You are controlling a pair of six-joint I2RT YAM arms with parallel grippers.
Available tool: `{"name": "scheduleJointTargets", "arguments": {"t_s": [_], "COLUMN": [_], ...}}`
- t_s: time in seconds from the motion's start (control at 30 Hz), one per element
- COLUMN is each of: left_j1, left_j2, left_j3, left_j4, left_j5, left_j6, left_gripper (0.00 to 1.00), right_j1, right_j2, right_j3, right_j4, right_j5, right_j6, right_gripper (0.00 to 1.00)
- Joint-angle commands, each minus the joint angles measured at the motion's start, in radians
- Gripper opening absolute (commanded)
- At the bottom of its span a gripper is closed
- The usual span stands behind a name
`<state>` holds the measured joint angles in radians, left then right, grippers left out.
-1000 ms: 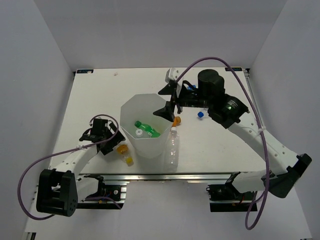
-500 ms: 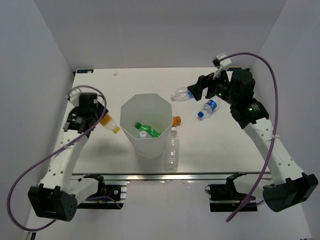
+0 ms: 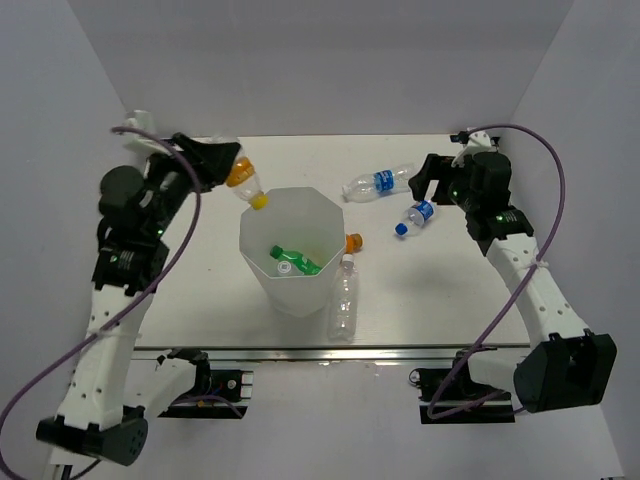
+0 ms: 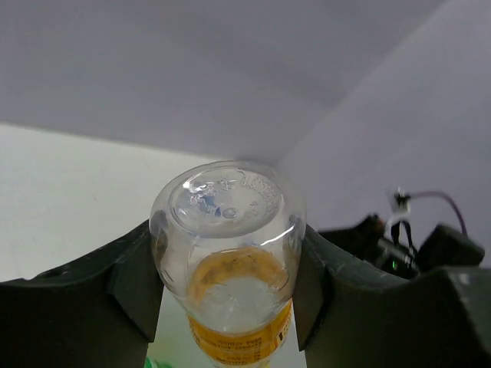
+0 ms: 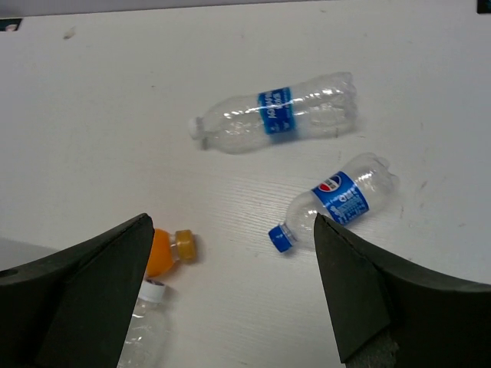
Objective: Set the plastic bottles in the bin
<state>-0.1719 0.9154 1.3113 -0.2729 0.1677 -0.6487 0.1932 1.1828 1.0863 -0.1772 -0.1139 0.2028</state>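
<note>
My left gripper [image 3: 228,165] is raised by the far left rim of the white bin [image 3: 250,228] and is shut on a clear bottle with an orange label [image 3: 244,179], whose yellow cap points down over the rim. In the left wrist view that bottle [image 4: 230,253] fills the gap between the fingers [image 4: 228,284], base toward the camera. A green bottle [image 3: 296,262] lies inside the bin. My right gripper [image 3: 428,180] hangs open above the table at the right, nothing between its fingers [image 5: 234,253]. Just below it lie a Pepsi bottle [image 5: 341,198] and a longer blue-labelled bottle [image 5: 276,115].
A clear bottle with a white cap [image 3: 343,300] lies against the bin's right side. An orange bottle [image 3: 352,242] rests just behind it, by the bin. White walls close in the table on the left, the back and the right.
My left arm lifted the orange-labelled bottle from the table left of the bin up to the far rim. My right arm drew back from over the bin to the right.
</note>
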Motion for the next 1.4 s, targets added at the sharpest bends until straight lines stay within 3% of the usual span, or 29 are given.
{"name": "scheduleJointTargets", "arguments": {"t_s": [0.0, 0.1, 0.13, 0.23, 0.27, 0.4, 0.53, 0.63, 0.8, 1.0, 1.23, 1.37], "left_j1": [-0.089, -0.239, -0.262, -0.298, -0.301, -0.301, -0.301, -0.301, -0.281, -0.037, 0.237, 0.255], "left_j2": [0.069, 0.097, 0.114, 0.128, 0.134, 0.146, 0.097, 0.1, 0.204, 0.238, 0.296, 0.324], "left_j3": [-0.064, -0.069, -0.067, -0.063, -0.06, 0.002, 0.008, 0.04, 0.085, -0.023, -0.184, -0.247], "left_j4": [0.046, -0.005, -0.014, -0.041, -0.045, -0.075, -0.046, -0.104, -0.235, -0.218, -0.21, -0.23], "left_j5": [0.134, 0.041, 0.039, 0.035, 0.035, -0.005, -0.146, -0.433, -0.666, -0.512, -0.297, -0.27], "left_j6": [0.012, 0.089, 0.098, 0.115, 0.118, 0.152, 0.184, 0.187, 0.16, 0.052, -0.019, -0.034], "left_gripper": [0.13, 0.36, 0.53, 0.79, 0.96, 0.98, 0.98, 0.98, 0.98, 0.98, 0.98, 0.98], "right_j1": [-0.044, -0.104, -0.127, -0.141, -0.141, -0.141, -0.138, -0.132, -0.121, -0.078, -0.04, -0.04], "right_j2": [0.056, 0.151, 0.178, 0.285, 0.316, 0.507, 0.639, 0.696, 0.764, 0.808, 0.767, 0.675], "right_j3": [-0.002, 0.035, 0.043, 0.076, 0.093, 0.182, 0.251, 0.251, 0.25, 0.267, 0.282, 0.264], "right_j4": [0.065, 0.059, 0.061, 0.116, 0.12, 0.113, 0.055, 0.027, -0.016, 0.015, 0.102, 0.139], "right_j5": [0.083, 0.079, 0.068, 0.021, 0.017, 0.026, 0.107, 0.206, 0.226, 0.209, 0.108, 0.043], "right_j6": [0.044, 0.098, 0.107, 0.107, 0.118, 0.2, 0.297, 0.352, 0.385, 0.347, 0.154, 0.015], "right_gripper": [0.89, 0.89, 0.89, 0.89, 0.89, 0.89, 0.89, 0.89, 0.89, 0.89, 0.89, 0.89]}}
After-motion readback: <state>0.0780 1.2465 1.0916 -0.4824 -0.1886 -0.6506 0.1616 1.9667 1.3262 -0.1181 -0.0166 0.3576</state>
